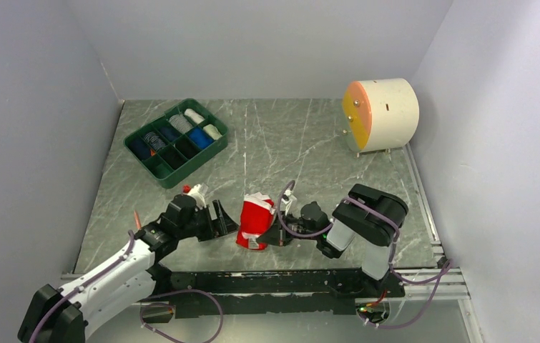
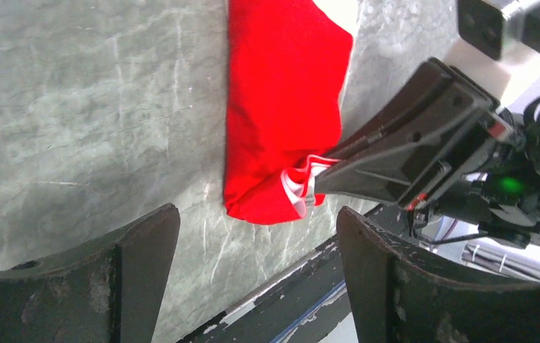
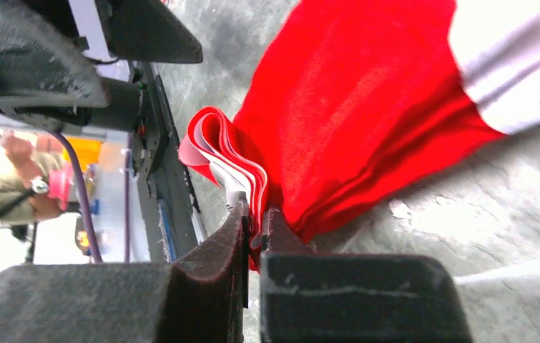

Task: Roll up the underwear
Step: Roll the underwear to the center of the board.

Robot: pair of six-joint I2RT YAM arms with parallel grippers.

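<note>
The red underwear [image 1: 255,221] lies folded into a narrow strip on the grey marble table near its front edge, the white-edged waistband at the far end. My right gripper [image 1: 278,236] is shut on the strip's near corner; the right wrist view shows its fingertips [image 3: 256,214] pinching folded red and white layers [image 3: 367,121]. My left gripper [image 1: 220,220] is open and empty just left of the strip; in the left wrist view its fingers [image 2: 145,243] stand wide apart below the red cloth [image 2: 281,107]. The black underwear is out of view.
A green compartment tray [image 1: 154,169] with rolled cloths stands at the back left. A cream drum with an orange face [image 1: 380,113] stands at the back right. The black front rail [image 1: 267,280] runs just below the strip. White walls enclose the table.
</note>
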